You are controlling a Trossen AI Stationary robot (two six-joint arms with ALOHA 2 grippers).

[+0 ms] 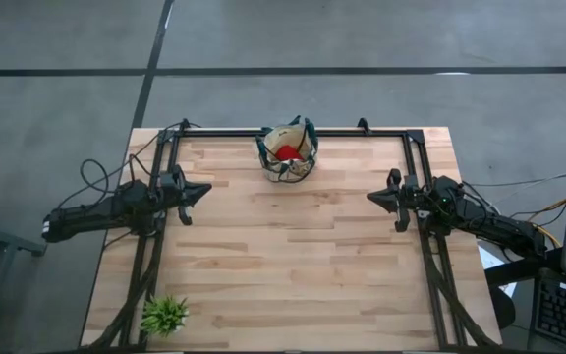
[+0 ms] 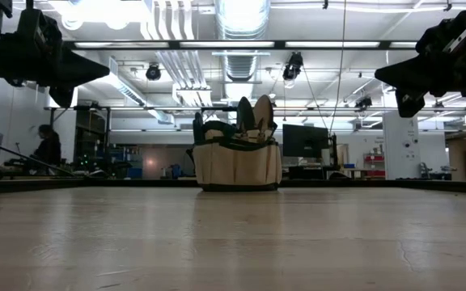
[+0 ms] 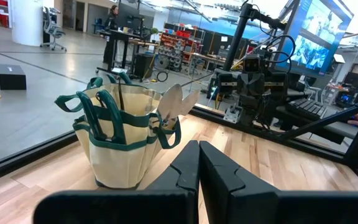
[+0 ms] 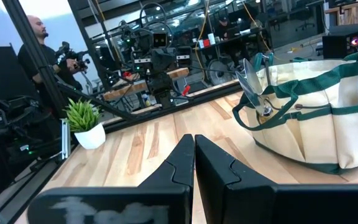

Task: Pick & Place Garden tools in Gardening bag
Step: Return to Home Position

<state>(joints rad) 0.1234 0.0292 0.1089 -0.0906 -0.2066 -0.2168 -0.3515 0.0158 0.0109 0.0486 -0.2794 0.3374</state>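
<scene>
High view shows the gardening bag (image 1: 310, 155) mid-way along the table's far edge with a red item (image 1: 284, 152) inside, and the left gripper (image 1: 202, 191) and right gripper (image 1: 373, 198), fingers closed on nothing, near opposite side edges, so homing looks nearly complete, calling only for parking both arms.

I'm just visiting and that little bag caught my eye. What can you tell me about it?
The gardening bag is a small round tan fabric tote with dark green trim and loop handles. It stands upright on the wooden table, at the middle of its far edge. A silver trowel blade pokes out, and something red lies inside.
</scene>
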